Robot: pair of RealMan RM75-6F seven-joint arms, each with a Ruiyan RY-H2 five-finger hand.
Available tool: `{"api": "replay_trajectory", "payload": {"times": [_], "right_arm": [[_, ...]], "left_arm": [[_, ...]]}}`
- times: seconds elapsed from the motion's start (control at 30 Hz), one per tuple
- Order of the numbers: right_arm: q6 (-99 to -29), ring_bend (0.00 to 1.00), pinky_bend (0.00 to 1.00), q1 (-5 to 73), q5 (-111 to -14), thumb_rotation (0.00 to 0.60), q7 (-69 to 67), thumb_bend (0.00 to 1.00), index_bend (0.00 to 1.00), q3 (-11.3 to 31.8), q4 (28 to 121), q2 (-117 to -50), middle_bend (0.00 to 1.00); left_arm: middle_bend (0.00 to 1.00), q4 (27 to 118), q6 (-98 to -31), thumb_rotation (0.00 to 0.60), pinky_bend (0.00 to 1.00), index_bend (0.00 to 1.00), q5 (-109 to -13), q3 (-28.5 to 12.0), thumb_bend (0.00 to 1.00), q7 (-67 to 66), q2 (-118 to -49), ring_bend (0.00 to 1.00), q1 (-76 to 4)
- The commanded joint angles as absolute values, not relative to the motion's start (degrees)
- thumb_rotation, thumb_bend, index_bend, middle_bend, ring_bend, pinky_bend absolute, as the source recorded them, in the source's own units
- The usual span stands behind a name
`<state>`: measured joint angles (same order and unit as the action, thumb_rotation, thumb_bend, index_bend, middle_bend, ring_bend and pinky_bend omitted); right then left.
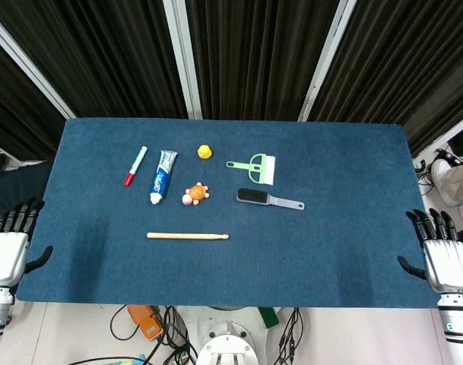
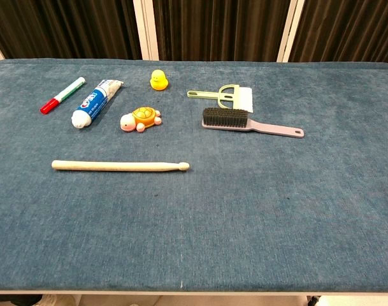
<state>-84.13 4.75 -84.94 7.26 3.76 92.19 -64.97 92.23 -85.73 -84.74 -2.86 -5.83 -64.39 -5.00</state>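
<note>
dark curtains | blue table [image 1: 330,251] | left robot hand [image 1: 7,251], right robot hand [image 1: 444,258] fingers spread, empty

I see even, bright overhead light on the blue cloth-covered table [image 1: 330,251]; shadows are faint and short. Both views are sharp, without glare. The far dark ribbed curtain [image 1: 254,53] stays dim.

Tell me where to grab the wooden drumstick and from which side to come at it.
Grip the drumstick near the middle of its shaft, coming straight down from above. It lies flat on the blue table, running left to right, with bare cloth on both long sides, so fingers can likely close across its thin width. The left hand looks slightly nearer.
</note>
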Motion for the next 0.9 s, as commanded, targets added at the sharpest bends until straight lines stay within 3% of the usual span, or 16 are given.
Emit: {"api": "replay_trajectory", "payload": {"times": [0.03, 0.73, 0.9], "right_arm": [[-84.1, 0.08, 0.0, 4.8, -85.0, 0.6, 7.2, 0.29, 0.18, 3.7, 92.2, -65.0, 0.18], [-84.1, 0.08, 0.0, 4.7, -84.7, 0.6, 5.9, 0.29, 0.18, 3.9, 92.6, -65.0, 0.18], [-83.8, 0.07, 0.0, 4.9, -85.0, 0.6, 6.4, 0.29, 0.18, 3.7, 92.6, -65.1, 0.18]], "left_arm": [[0.01, 92.2, -85.6, 0.6, 0.11, 0.06, -84.8, -2.8, 0.25, -5.8, -64.4, 0.0, -5.0], [0.01, 92.7, -84.6, 0.6, 0.11, 0.06, -86.3, -2.5, 0.25, -3.8, -65.7, 0.0, -6.0], [0.04, 97.7, -79.0, 0.6, 0.11, 0.06, -87.1, -2.1, 0.25, -8.6, -66.3, 0.0, -9.5]]}}
